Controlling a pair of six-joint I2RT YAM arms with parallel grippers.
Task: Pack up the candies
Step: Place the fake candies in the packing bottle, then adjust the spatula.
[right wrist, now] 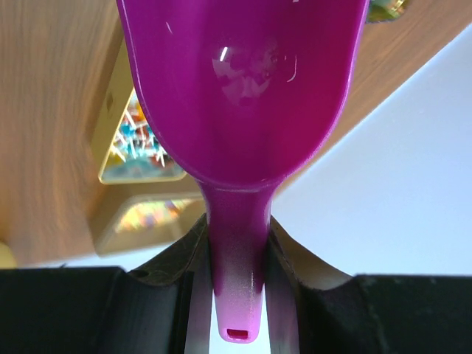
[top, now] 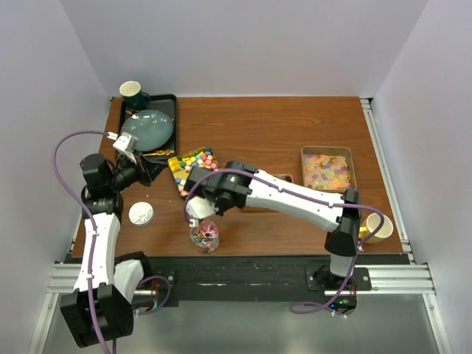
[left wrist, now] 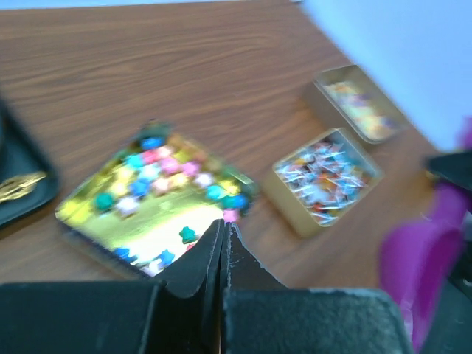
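Clamping the narrow handle of a purple plastic scoop (right wrist: 243, 88), the right gripper (right wrist: 236, 243) is shown in its wrist view with both dark fingers (right wrist: 181, 258) pressed against the handle's sides. The scoop's glossy bowl is turned towards the camera with nothing seen in it, and its front lip is cut off at the top of the frame. Behind it only blurred corners of two tins can be made out. In the top view these fingers are hidden beneath the wrist, which is held just above a small clear cup (top: 204, 234) of mixed coloured sweets near the front edge of the brown wooden table (top: 258, 125).

The left gripper (left wrist: 223, 240) is seen with its black fingers (left wrist: 199, 265) closed together, nothing between them, over the near corner of a square gold tin (left wrist: 81, 214). The multicolour chunky candies (left wrist: 158, 166) are gathered at this tin's far side, its near floor being largely bare. This wrist view is blurred.

Just beside that tin, the red-white-blue wrapped candies (left wrist: 324, 177) lie in a second gold tin (left wrist: 284, 199), almost wholly covered by the right forearm in the top view. The orange-yellow gummies (top: 328, 169) fill a third tin (top: 352, 158) further right. A white round lid (top: 141, 214) lies near the left arm.
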